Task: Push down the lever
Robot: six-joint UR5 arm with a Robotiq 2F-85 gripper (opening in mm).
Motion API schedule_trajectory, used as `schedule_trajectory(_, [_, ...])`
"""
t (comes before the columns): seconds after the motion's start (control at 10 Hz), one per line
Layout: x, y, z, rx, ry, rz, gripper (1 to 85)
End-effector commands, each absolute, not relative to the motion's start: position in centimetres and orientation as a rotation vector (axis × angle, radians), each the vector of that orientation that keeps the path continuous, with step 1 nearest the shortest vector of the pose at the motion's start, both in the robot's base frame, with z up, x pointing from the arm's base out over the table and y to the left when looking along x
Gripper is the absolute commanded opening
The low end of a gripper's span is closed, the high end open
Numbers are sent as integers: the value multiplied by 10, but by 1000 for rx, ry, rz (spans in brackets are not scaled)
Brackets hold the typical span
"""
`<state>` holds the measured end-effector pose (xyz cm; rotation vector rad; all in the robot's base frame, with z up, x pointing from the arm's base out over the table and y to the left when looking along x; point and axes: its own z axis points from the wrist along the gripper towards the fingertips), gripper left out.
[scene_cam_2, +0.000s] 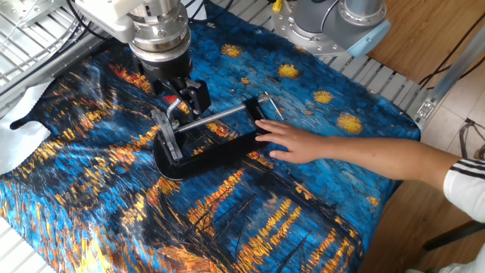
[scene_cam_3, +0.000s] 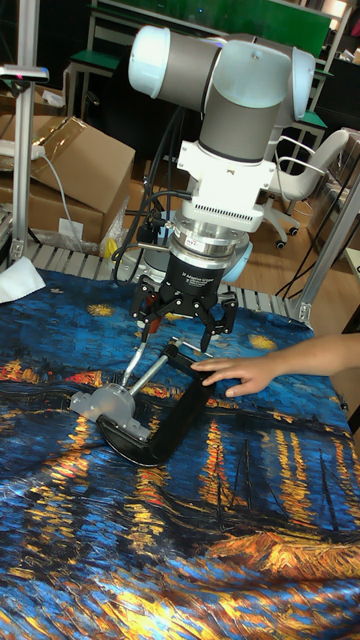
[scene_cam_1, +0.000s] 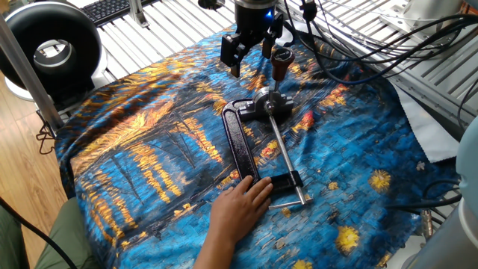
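Note:
The lever (scene_cam_1: 280, 64) stands upright, a reddish-brown knob on a short metal arm rising from the silvery head (scene_cam_1: 266, 103) of a black clamp (scene_cam_1: 240, 146) that lies on the blue painted cloth. My gripper (scene_cam_1: 250, 48) hangs open just above and left of the knob, fingers apart and holding nothing. In the other fixed view the gripper (scene_cam_2: 178, 89) is in front of the lever's top; the knob itself is hidden there. The tall fixed view shows the gripper (scene_cam_3: 186, 318) low over the clamp (scene_cam_3: 170, 420). Whether a finger touches the knob cannot be told.
A person's hand (scene_cam_1: 239, 209) presses flat on the clamp's far end beside the long silver rod (scene_cam_1: 287, 161). A black ring-shaped device (scene_cam_1: 51, 49) stands at the left. Cables (scene_cam_1: 351, 45) trail at the back right. A cardboard box (scene_cam_3: 70, 165) sits behind the table.

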<state>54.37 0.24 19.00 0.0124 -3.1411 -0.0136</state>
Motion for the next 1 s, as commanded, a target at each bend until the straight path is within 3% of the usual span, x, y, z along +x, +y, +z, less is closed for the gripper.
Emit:
schedule_trajectory(0.0, [541, -15, 191, -96, -3130, 114, 10])
schedule_trajectory(0.9, [542, -17, 190, -88, -3145, 109, 10])
